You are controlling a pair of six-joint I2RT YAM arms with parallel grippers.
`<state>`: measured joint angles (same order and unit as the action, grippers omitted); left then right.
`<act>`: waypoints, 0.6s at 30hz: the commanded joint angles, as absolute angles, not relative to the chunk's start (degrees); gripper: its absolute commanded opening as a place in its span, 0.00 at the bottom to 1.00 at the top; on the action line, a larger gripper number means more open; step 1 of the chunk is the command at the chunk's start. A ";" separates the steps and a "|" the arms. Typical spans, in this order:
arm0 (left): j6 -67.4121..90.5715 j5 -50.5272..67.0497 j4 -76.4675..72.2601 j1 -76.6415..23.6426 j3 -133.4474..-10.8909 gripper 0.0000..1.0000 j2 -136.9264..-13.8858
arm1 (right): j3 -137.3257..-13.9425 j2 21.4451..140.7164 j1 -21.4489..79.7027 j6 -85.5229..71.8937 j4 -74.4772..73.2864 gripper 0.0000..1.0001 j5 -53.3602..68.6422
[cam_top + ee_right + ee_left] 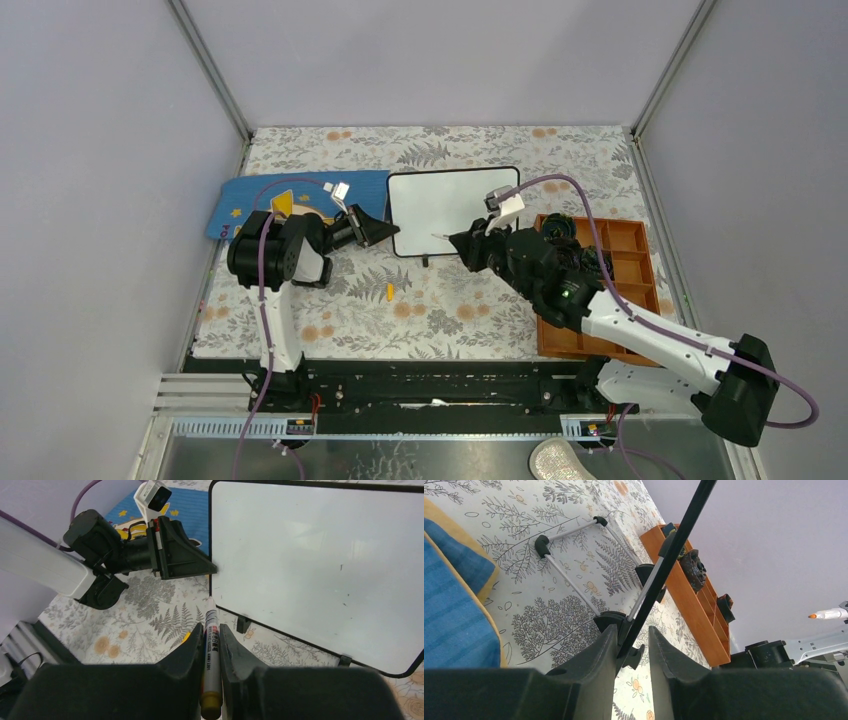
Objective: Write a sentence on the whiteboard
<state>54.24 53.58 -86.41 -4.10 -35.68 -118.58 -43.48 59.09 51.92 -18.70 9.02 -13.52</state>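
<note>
The whiteboard [450, 208] stands tilted on its small black feet at the middle of the floral cloth. No sentence shows on the whiteboard [320, 565]; its face is blank but for tiny specks. My left gripper [390, 232] straddles its left edge. In the left wrist view the black frame [679, 535] runs down between the fingers [606, 652], against the left one, with a gap to the right one, so the left gripper [633, 640] is open. My right gripper [212, 630] is shut on a white marker [210, 625] whose tip points at the board's lower left corner.
An orange compartment tray [628, 240] with dark items stands right of the board, under my right arm. A blue mat [300, 192] lies left of the board, behind my left arm. A small orange cap [390, 291] lies on the cloth [450, 315] in front.
</note>
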 commanded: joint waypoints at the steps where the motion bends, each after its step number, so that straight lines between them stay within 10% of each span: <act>1: 52.21 53.29 -90.70 -4.39 -35.91 0.34 -119.37 | -46.43 61.08 54.08 -15.23 16.24 0.00 -20.75; 18: 50.46 52.47 -90.70 -4.40 -34.95 0.17 -119.43 | -50.42 71.38 54.54 -11.04 24.63 0.00 -25.68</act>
